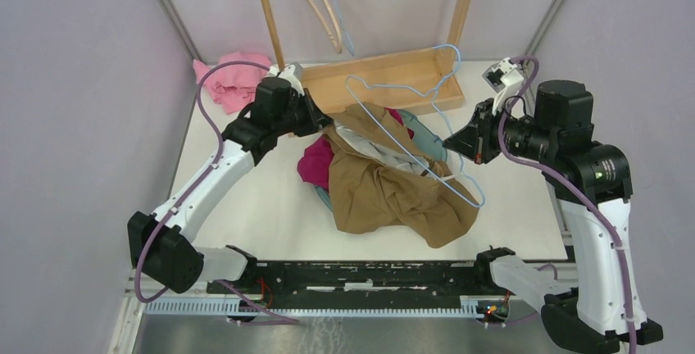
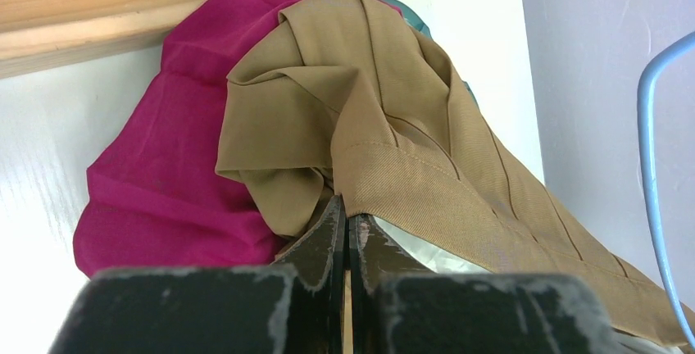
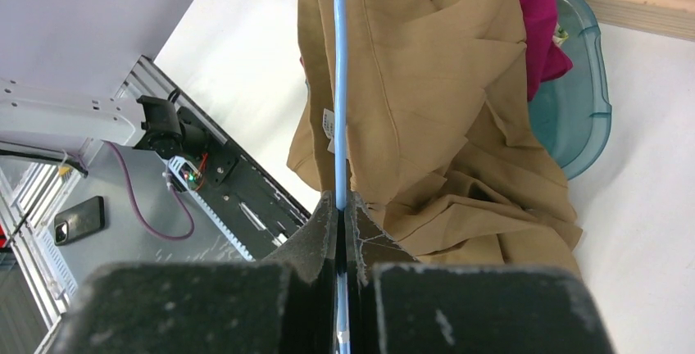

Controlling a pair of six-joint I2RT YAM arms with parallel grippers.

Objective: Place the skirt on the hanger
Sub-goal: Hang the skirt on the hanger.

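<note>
White tabletop (image 1: 254, 206) fills the space between pale lilac walls, with a wooden rack (image 1: 385, 71) along the far edge and a pink cloth (image 1: 233, 79) in the back left corner. The tan skirt (image 2: 393, 124) lies crumpled in a heap near the middle of the table. It is draped over a magenta garment (image 2: 156, 182) and partly over a teal basin (image 3: 582, 100).

The left gripper (image 2: 346, 211) sits at the heap's far left edge with its fingers clenched together. A stitched fold of the skirt runs right down to its tips. It seems to be pinching that fold, though the cloth between the pads is hardly visible.

The right gripper (image 3: 344, 206) is at the heap's right side, clamped tight on the blue wire hanger (image 3: 339, 83). The hanger stretches away from its tips across the top of the skirt, with the wire lying over the cloth. The skirt spreads just beyond and beside these fingers, and one side of it is hung on the hanger.
</note>
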